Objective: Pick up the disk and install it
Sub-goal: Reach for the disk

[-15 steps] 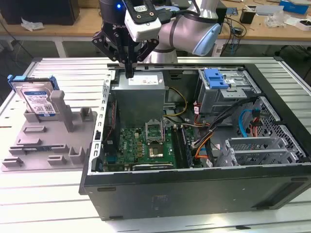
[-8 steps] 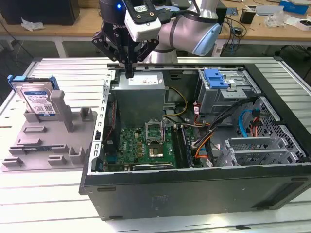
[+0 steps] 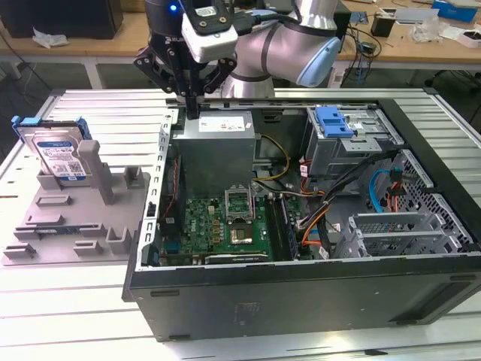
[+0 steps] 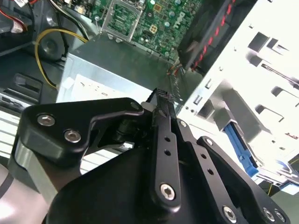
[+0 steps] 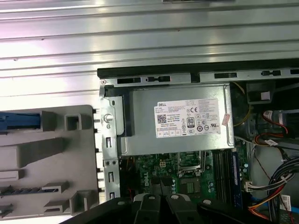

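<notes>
Pincer [image 3: 192, 110] of mine's pressed together, empty, over the computer case [image 3: 301, 293] corner; the disk [image 3: 58, 154] stands on the grey holder [image 3: 75, 226] at the exterior view's left, so I'd spread wide and grab its blue frame squarely.

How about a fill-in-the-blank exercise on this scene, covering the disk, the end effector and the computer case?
1. The plastic frame around the disk is coloured ___.
2. The disk stands on the grey holder, on the exterior view's ___ of the case.
3. The end effector hangs by the power supply and holds ___.

Missing words: blue; left; nothing.
</notes>
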Robot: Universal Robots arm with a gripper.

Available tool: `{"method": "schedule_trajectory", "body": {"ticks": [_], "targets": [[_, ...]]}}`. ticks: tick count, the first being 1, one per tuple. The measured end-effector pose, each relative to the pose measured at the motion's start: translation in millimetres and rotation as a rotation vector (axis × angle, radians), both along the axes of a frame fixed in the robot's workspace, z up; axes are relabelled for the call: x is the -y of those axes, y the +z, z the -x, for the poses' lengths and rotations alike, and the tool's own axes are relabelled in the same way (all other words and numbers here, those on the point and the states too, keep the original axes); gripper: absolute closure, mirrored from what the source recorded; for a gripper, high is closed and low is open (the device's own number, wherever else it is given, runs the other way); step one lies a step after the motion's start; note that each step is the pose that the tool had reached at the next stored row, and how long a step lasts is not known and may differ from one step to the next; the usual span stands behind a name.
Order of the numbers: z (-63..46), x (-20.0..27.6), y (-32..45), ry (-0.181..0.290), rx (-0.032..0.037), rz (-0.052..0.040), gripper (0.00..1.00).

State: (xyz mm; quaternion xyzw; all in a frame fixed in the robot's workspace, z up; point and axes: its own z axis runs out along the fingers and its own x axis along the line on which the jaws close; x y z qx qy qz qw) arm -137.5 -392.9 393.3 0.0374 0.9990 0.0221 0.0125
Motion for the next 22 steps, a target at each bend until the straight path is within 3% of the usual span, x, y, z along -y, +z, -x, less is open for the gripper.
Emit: {"method": "schedule_trajectory", "body": {"ticks": [7,10,14,17,22], "targets": [[26.1,-5.5,0.0,0.000,-0.0001,0.0001,0.89],[42.3,-7.9,0.0,0.000,0.0000,0.0000,0.89],[67.4,-14.7,0.0,0.000,-0.0001,0.0001,0.89],[77.6,-17.9,0.0,0.000,-0.0001,0.0001,0.89],[110.6,-27.3,-0.2,0.000,-0.0003,0.0001,0.89]]}}
